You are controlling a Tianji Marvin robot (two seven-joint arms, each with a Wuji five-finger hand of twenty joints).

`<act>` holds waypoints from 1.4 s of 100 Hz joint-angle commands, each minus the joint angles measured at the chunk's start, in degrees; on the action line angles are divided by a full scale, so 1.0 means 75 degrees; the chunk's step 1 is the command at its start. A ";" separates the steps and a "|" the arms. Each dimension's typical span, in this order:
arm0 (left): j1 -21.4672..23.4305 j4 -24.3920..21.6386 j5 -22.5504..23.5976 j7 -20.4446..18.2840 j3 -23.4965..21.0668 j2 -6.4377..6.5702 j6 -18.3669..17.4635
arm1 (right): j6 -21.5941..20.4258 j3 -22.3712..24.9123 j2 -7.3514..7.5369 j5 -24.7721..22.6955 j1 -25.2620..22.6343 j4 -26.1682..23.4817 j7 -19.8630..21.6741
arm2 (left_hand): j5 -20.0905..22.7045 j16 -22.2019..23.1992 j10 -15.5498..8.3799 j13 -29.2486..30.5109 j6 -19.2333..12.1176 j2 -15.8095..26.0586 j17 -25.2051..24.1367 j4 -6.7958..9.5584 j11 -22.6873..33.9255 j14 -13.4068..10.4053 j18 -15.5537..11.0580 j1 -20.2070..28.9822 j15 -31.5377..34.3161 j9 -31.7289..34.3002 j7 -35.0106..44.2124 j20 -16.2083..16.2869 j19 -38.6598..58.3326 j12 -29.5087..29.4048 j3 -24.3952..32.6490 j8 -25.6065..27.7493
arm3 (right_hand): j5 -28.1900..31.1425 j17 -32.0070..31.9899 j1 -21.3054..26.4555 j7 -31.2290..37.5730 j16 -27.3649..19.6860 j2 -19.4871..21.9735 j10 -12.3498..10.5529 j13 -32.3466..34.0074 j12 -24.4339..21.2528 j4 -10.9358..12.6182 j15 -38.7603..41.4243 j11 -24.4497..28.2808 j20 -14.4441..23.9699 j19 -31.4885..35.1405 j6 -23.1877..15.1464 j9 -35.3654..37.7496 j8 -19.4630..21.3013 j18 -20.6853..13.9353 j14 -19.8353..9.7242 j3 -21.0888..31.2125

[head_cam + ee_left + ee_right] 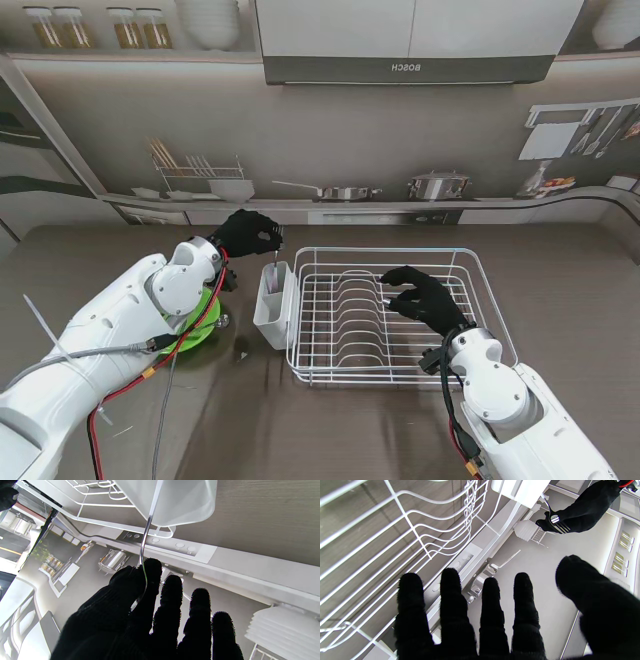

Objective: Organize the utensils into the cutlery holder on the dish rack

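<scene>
While the left hand [247, 234] pinches the fork [147, 533] by its tine end, handle tip already inside the cutlery holder [272, 303] on the dish rack's [470, 262] left edge, keep it vertical and release low. Right hand [420, 296] hovers over the rack, fingers spread, holding nothing.

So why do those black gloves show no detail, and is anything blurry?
Both wrist views: the right hand and left hand sit close and backlit, so they look nearly solid black. Left wrist view: the fork glints. Stand view: evenly lit, sharp.
</scene>
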 commanded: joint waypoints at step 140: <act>0.0364 -0.0522 0.0860 -0.0506 -0.0312 0.0326 0.0039 | -0.0016 0.0025 -0.0030 0.0031 -0.0045 -0.0048 0.0102 | -0.1994 0.0010 0.0516 -0.0766 0.0671 -0.0024 -0.0368 0.0134 -0.0794 0.0241 -0.0090 -0.1844 -0.0594 -0.1008 -0.4550 0.0178 -0.1475 -0.1858 0.0637 -0.2232 | -0.0171 -0.0091 -0.0240 -0.0027 -0.0011 0.0053 -0.0001 -0.0011 -0.0069 0.0153 0.0087 -0.0060 0.0100 -0.0012 0.0033 -0.0017 -0.0177 -0.0330 -0.0122 -0.0022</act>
